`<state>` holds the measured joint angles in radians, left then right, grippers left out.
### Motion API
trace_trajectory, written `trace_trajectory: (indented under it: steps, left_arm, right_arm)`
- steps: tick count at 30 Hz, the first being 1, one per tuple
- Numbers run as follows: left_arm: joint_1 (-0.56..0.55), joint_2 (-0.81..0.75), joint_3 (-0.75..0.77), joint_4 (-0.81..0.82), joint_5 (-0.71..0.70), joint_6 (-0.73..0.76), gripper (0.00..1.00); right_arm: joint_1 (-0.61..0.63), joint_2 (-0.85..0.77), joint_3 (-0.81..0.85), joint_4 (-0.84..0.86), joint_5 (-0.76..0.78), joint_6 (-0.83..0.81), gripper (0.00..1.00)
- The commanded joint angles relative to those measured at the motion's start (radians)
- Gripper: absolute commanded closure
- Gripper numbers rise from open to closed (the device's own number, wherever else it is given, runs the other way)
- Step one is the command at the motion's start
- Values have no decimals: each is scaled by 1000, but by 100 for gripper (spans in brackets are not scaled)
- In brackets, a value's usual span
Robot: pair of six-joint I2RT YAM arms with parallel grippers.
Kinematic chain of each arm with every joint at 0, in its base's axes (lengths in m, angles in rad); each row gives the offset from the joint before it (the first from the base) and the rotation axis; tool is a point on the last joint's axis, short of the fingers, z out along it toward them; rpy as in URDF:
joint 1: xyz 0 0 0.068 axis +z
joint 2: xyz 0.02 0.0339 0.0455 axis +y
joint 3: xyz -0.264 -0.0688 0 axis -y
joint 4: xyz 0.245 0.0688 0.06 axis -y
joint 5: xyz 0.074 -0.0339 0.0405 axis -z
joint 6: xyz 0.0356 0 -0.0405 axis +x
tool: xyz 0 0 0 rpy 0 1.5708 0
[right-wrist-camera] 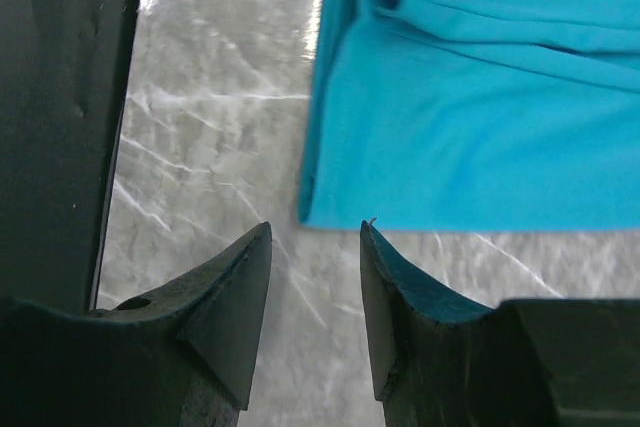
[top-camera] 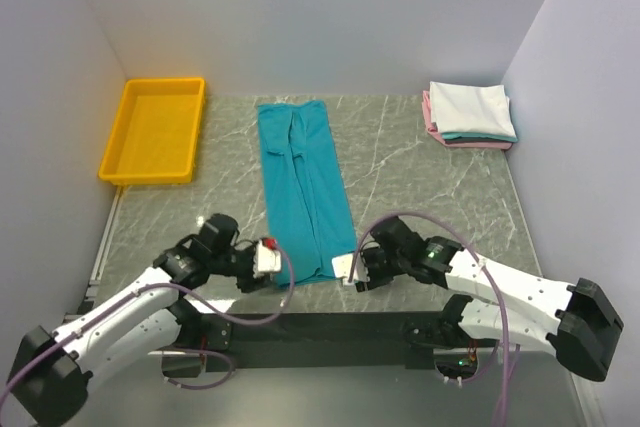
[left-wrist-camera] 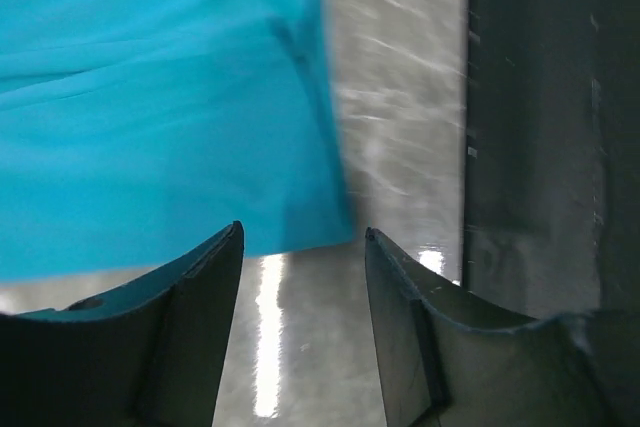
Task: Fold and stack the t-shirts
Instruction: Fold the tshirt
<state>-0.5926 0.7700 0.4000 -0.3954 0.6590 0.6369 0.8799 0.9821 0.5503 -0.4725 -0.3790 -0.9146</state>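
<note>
Though soft cloth, teal tee (top-camera: 303,187) lies flat w/ lengthwise creases

The top camera looked down on the teal t-shirt (top-camera: 302,192) from high behind its near hem; each wrist camera closely faced one corner of that hem.

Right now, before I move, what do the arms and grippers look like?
The left arm and right arm have white shells with black joints and black rear housings. A purple cable loops along each. The left gripper and right gripper have dark, wedge-shaped fingers tapering to tips, on white blocks; the left one carries a red patch.
</note>
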Motion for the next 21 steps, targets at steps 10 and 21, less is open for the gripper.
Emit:
trace_trajectory:
  steps: [10, 21]
  left_arm:
    - [-318, 239, -49, 332, -308, -37, 44]
    - [-329, 373, -27, 316, -383, -6, 58]
  right_arm:
    - [103, 111, -104, 267, 107, -105, 51]
    - [128, 269, -86, 276, 172, -107, 57]
